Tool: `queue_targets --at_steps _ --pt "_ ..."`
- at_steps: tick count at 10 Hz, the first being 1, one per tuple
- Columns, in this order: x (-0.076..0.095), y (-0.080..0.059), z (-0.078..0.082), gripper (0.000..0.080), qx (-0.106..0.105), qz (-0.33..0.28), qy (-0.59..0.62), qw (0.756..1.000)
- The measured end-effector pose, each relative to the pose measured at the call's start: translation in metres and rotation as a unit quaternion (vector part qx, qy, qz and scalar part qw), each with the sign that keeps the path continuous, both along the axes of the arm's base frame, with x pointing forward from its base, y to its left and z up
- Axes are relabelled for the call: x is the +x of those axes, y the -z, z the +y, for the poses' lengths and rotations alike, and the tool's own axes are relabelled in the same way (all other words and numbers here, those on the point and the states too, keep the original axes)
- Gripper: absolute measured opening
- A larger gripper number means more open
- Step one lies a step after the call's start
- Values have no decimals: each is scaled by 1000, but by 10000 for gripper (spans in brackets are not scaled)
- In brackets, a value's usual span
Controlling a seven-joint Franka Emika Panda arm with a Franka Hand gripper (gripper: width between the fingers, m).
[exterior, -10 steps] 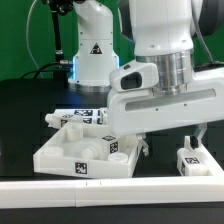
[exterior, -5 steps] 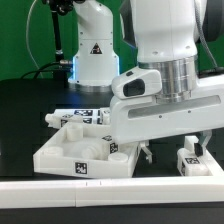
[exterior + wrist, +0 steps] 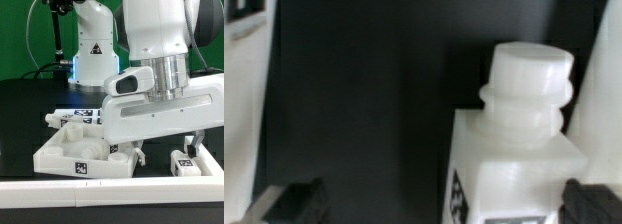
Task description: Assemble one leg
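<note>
Black tabletop (image 3: 25, 110) carrying all parts. Wide white tray-like piece (image 3: 60, 160) toward the exterior view's left. Hand (image 3: 445, 200) low over the tabletop, fingers spread wide, gripping nothing. Leg (image 3: 186, 160) on the tabletop just beside the tray, at the exterior view's right, between the spread fingers.

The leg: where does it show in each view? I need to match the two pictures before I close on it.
Exterior view: the leg stands on the black table near the exterior view's right edge, below the gripper.
Wrist view: the leg looms large between the open gripper's fingers, nearer one of them.
Shared landmark: the black-and-white tag on the leg's face.
</note>
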State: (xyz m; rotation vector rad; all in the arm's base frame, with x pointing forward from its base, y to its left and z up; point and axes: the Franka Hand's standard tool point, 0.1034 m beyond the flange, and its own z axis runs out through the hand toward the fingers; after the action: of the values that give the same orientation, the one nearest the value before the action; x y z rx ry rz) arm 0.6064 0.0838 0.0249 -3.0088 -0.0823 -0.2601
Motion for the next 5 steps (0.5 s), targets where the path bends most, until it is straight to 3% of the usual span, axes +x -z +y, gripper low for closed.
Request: queue_targets --at_steps 2,5 --pt "1 0 -10 649 -2 -2 -4 1000" --pt "2 -3 -4 649 0 2 0 1000"
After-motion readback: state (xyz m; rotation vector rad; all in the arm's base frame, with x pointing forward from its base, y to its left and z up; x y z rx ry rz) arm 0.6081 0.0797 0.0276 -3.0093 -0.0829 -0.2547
